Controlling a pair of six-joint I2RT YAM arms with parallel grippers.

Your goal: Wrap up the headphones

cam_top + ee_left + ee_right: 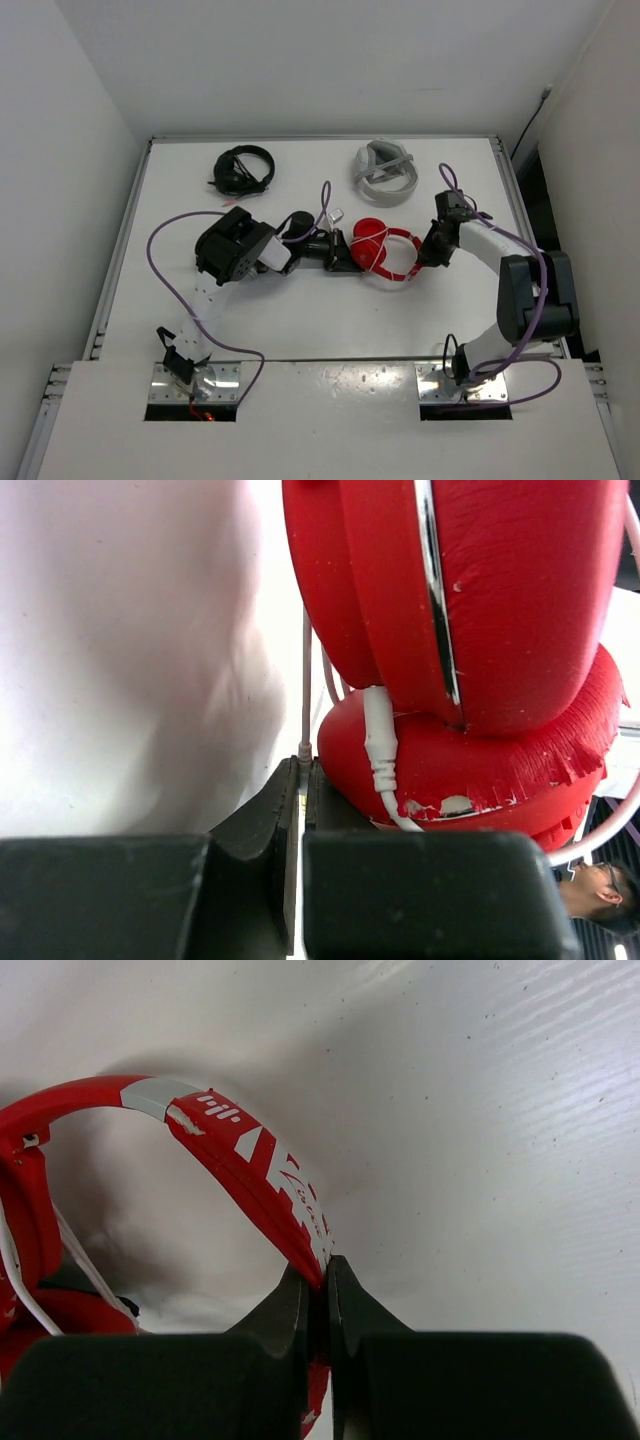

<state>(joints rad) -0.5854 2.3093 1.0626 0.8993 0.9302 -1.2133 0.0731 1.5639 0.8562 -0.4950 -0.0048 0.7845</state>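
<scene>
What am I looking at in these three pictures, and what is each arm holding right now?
A left robot arm and a right robot arm are bolted at the near edge of a white table. The overhead picture looks down from behind them. The other two pictures come from a camera on each wrist. On the table lie bright red over-ear headphones, black headphones and pale grey headphones. The left end effector is shut on the red pair's thin white cable. The right end effector is shut on their red headband.

Bright even light, soft shadows, blurry foregrounds
</scene>
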